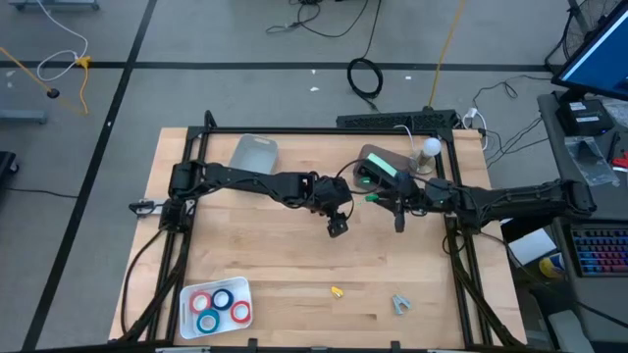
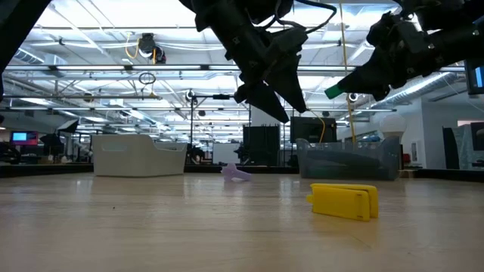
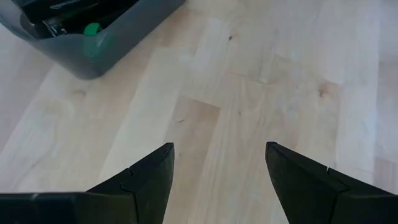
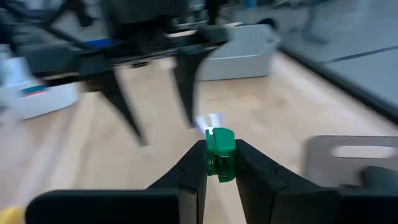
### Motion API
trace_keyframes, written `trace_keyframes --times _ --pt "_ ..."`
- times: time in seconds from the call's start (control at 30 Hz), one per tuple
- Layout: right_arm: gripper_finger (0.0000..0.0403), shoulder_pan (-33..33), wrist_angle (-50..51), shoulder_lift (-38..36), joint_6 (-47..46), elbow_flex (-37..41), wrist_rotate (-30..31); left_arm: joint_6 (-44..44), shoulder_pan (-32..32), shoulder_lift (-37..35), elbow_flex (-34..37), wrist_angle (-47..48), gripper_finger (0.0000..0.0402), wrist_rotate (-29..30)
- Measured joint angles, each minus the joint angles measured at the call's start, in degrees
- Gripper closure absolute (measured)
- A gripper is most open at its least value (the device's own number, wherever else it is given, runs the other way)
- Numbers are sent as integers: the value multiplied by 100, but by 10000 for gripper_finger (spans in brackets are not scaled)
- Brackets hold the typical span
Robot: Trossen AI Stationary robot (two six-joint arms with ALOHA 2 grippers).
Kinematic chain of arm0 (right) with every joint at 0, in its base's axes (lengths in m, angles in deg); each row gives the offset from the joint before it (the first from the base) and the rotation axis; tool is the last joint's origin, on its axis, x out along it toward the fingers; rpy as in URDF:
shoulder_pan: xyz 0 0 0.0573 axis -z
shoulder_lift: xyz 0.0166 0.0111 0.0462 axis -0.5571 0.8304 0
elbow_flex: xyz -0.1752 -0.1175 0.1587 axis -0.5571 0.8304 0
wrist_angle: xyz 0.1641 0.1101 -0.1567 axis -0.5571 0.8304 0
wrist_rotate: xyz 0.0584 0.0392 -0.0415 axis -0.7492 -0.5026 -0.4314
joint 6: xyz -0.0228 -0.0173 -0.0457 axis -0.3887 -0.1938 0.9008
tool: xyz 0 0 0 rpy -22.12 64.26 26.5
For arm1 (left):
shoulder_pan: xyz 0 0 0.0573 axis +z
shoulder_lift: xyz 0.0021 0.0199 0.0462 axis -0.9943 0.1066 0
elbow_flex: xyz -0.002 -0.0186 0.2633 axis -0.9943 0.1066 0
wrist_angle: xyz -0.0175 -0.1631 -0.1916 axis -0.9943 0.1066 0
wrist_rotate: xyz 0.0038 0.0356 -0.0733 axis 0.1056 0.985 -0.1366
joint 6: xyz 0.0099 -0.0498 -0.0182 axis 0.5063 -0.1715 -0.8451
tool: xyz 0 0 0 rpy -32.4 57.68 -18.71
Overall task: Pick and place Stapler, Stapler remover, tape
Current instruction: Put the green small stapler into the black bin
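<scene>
My right gripper (image 4: 221, 152) is shut on a small green piece (image 4: 219, 155) above the table, near the grey bin (image 1: 385, 163). At mid-table my left gripper (image 1: 337, 227) hangs open above bare wood, slanting down, with nothing between its fingers (image 3: 149, 180). The yellow stapler (image 2: 344, 202) lies flat on the table near the front edge. To its right lies the grey stapler remover (image 1: 400, 304). Several red and blue rolls of tape (image 1: 220, 307) lie flat in a white tray (image 1: 245, 290) at the front left. My right gripper pinches the green piece's lower part (image 4: 219, 169) between its two fingertips. The piece's top (image 4: 219, 138) stands up past the fingers. The fingers lie about level and point toward the table's left. The piece is lifted clear of the table and the bin.
A whitish bin (image 1: 255, 152) stands at the far left of the table. The grey bin holds another green thing (image 1: 369, 178). A small lilac piece (image 2: 236, 173) lies on the wood beyond the stapler. A white lamp-like knob (image 1: 430, 148) stands at the far right.
</scene>
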Motion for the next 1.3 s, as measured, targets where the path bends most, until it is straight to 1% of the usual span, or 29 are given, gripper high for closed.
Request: trace_keyframes --times 0.27,0.37,0.47,0.53,0.63,0.77,0.93,1.17,1.23,1.3 --pt "344 89 341 -205 171 0 1632 -57 12 0 0 -24 142 -342" --pt "344 306 391 -207 151 0 1973 17 46 0 0 -148 140 -498" --pt "344 574 574 -205 111 0 2108 137 130 0 0 -421 138 -680" --pt "344 748 863 -205 -61 0 2253 251 220 -2 0 -591 138 -888" --pt "344 1032 1341 -203 -357 0 2277 383 344 -7 0 -668 137 -1104" --pt "344 1353 1750 -151 -531 2 2277 553 467 -7 0 -648 135 -1117" --pt "344 1722 1954 14 -836 2 2279 761 616 -76 2 -717 135 -1131" --pt "344 1998 1929 381 -965 2 2244 965 799 -556 105 -813 135 -1158" --pt "344 2019 1957 462 -996 4 2230 961 833 -768 273 -1044 135 -1140" --pt "344 2027 1861 587 -1009 3 2200 923 856 -1015 583 -1204 135 -1129"
